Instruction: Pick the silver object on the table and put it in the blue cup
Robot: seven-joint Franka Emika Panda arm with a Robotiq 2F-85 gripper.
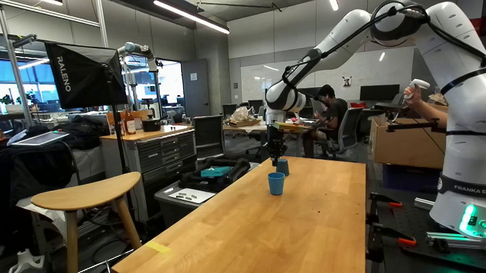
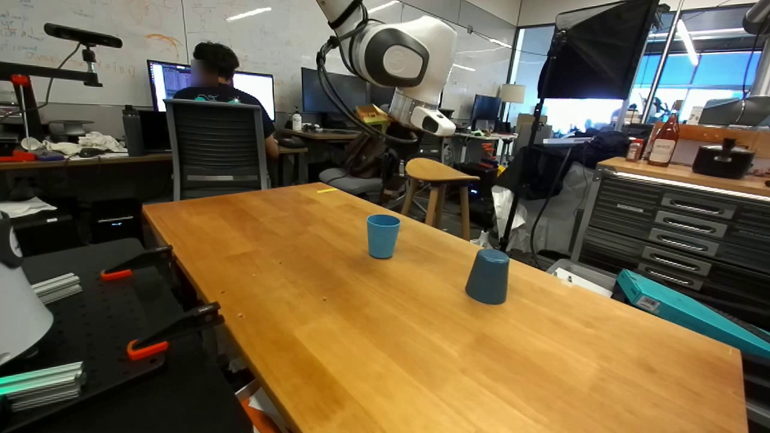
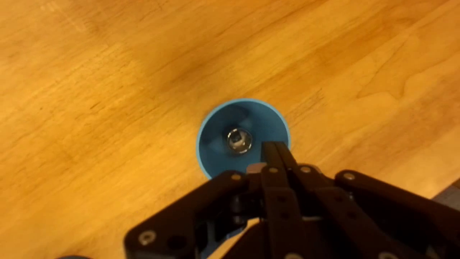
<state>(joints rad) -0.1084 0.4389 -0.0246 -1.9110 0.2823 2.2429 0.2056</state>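
Observation:
The light blue cup (image 1: pixel 276 184) stands upright on the wooden table, and it also shows in an exterior view (image 2: pixel 383 237). In the wrist view the cup (image 3: pixel 215 124) is seen from above, with a small round silver object (image 3: pixel 239 141) inside at its bottom. The exterior views do not show the silver object. My gripper (image 3: pixel 276 144) is shut with its fingertips together and nothing visible between them. Its tips overlap the cup's right side in the wrist view. In an exterior view the gripper (image 1: pixel 274 163) hangs above the cups, pointing down.
A darker blue cup (image 2: pixel 488 276) stands upside down on the wooden table (image 2: pixel 361 337), close to the light blue cup; it also shows in an exterior view (image 1: pixel 283 167). Clamps (image 2: pixel 150 349) grip the table edge by the robot base. A wooden stool (image 1: pixel 87 192) stands beside the table.

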